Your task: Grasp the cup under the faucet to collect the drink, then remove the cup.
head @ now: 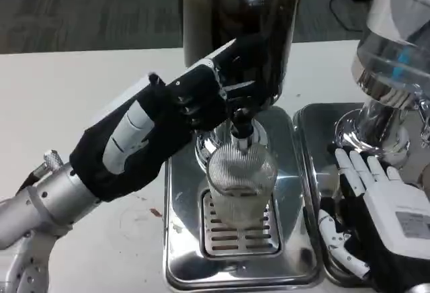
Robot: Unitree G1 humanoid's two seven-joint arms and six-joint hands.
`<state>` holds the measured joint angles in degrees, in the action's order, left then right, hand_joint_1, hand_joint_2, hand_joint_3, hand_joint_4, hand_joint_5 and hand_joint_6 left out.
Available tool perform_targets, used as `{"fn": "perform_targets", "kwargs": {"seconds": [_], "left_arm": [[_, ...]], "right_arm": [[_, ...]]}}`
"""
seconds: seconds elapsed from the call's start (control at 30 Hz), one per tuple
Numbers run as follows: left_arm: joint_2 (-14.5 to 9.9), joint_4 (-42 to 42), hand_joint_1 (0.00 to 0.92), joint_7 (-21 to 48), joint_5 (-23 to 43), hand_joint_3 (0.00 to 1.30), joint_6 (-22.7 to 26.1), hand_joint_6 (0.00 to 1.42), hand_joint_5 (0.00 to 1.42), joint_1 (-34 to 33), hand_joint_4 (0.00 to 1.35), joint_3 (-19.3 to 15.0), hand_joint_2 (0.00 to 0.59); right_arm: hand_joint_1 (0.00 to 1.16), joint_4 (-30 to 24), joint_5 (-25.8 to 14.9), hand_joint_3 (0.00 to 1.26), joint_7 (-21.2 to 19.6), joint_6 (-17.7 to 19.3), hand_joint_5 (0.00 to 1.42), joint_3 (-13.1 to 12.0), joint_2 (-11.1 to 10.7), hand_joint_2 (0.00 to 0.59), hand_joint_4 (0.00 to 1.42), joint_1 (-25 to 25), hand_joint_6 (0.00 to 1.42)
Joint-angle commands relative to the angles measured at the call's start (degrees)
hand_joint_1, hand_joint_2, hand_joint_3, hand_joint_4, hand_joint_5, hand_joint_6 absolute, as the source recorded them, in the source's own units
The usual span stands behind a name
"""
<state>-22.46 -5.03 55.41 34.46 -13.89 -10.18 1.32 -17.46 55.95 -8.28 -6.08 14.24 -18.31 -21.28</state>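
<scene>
The left hand [201, 95] reaches up to the black lever of the faucet [240, 115] on the tall dark drink dispenser [242, 11]; its fingers are open at the lever, so I judge it is not grasping it. Just below this hand, the clear ribbed plastic cup [240, 175] stands upright on the slotted grille of the shiny steel drip tray [181, 239], directly under the spout. The right hand [379, 199] lies flat beside the cup, fingers stretched and holding nothing, resting on a second steel tray [316, 121].

To do this step well, the left hand should hold the lever steady and release it before the cup becomes too full. The right hand should then come from the side and close around the cup's middle, lifting straight.
</scene>
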Motion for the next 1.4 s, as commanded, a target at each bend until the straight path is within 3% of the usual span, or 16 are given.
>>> {"fn": "perform_targets", "kwargs": {"seconds": [0.03,0.43,0.53,0.8,1.17,1.4], "left_arm": [[-0.7,0.6,0.0,2.6,-1.4,0.0,2.7,0.03,0.09,-0.9,0.0,0.1,0.128],[-1.7,1.9,0.0,4.1,-4.2,0.0,3.2,0.0,0.05,-0.3,0.0,-0.9,0.121],[-3.4,3.2,0.0,5.8,-6.2,0.0,0.3,0.0,0.04,-0.9,0.0,-1.3,0.123],[-4.3,2.9,0.0,7.5,-11.2,0.03,-7.4,0.0,0.03,-1.9,0.0,-0.6,0.143],[-7.6,2.0,0.0,4.1,-21.6,0.05,-22.8,0.0,0.03,-2.1,0.0,0.4,0.208],[-9.7,2.5,0.0,2.0,-23.1,0.06,-25.2,0.0,0.02,-1.3,0.0,2.4,0.224]], "right_arm": [[0.12,0.6,-0.1,0.0,-0.5,-0.4,0.0,0.1,0.4,0.539,0.0,0.0,0.0],[0.12,0.6,-0.2,0.0,-0.5,-0.3,0.0,0.3,0.7,0.539,0.0,-0.3,0.0],[0.12,1.0,-0.5,0.0,-0.5,-0.2,0.0,0.2,0.7,0.539,0.0,0.3,0.0],[0.12,1.3,-0.7,0.0,-1.3,0.2,0.0,-0.1,0.7,0.539,0.0,0.2,0.0],[0.12,2.5,-0.8,0.0,-1.6,0.3,0.0,-0.1,0.6,0.539,0.0,1.2,0.0],[0.12,2.2,-3.8,0.0,-2.9,0.0,0.0,-1.2,2.1,0.538,0.0,0.2,0.0]]}}
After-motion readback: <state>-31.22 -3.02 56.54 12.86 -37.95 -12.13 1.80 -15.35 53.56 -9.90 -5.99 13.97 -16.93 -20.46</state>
